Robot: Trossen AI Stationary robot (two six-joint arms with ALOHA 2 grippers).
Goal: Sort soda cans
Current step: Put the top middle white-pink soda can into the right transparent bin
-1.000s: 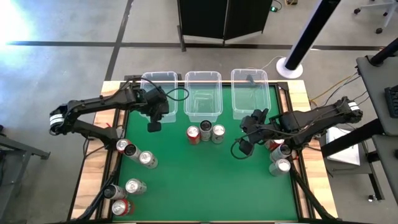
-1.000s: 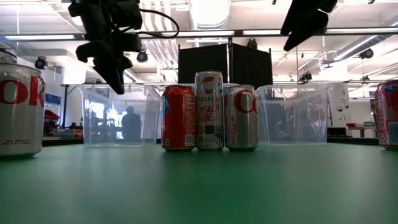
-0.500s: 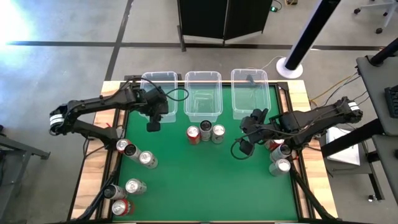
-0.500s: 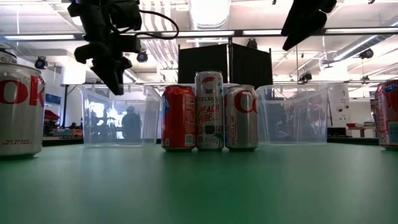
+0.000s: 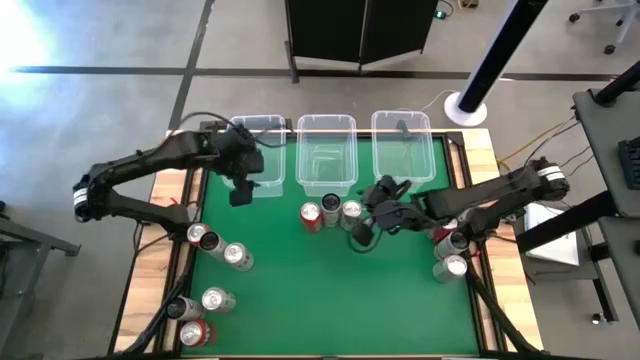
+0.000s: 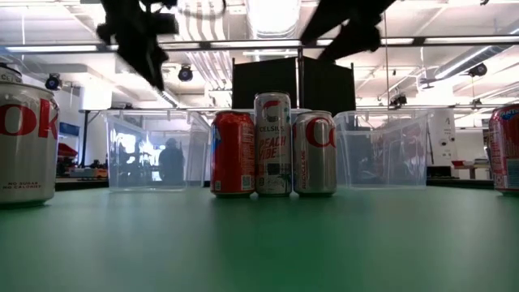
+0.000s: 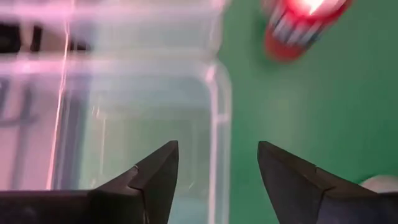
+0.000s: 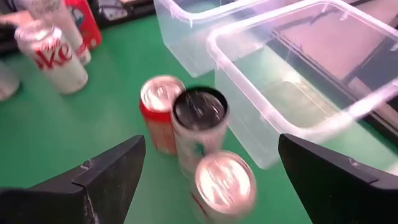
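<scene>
Three soda cans stand upright together mid-table: a red one (image 5: 311,214), a taller dark-topped one (image 5: 330,207) and a silver one (image 5: 351,210). They also show in the low view as the red can (image 6: 233,154), the taller can (image 6: 273,144) and the silver can (image 6: 315,154). My right gripper (image 5: 360,232) hangs open just to their near right; in its wrist view the red can (image 8: 160,112) and the others lie ahead of the spread fingers of the right gripper (image 8: 211,180). My left gripper (image 5: 240,190) hovers open above the near wall of the left bin (image 5: 256,150), whose wall (image 7: 214,124) shows between the fingers of the left gripper (image 7: 217,171).
Three clear bins line the far edge: left, middle (image 5: 327,150) and right (image 5: 402,150). More cans stand at the left edge (image 5: 202,237), (image 5: 237,256), (image 5: 217,299) and at the right edge (image 5: 450,267). A large can (image 6: 24,142) looms at the low view's left.
My right gripper has swung toward the table's left, up to the three middle cans. My left gripper has risen and drawn back a little toward the far edge, over the left bin. No can has moved.
</scene>
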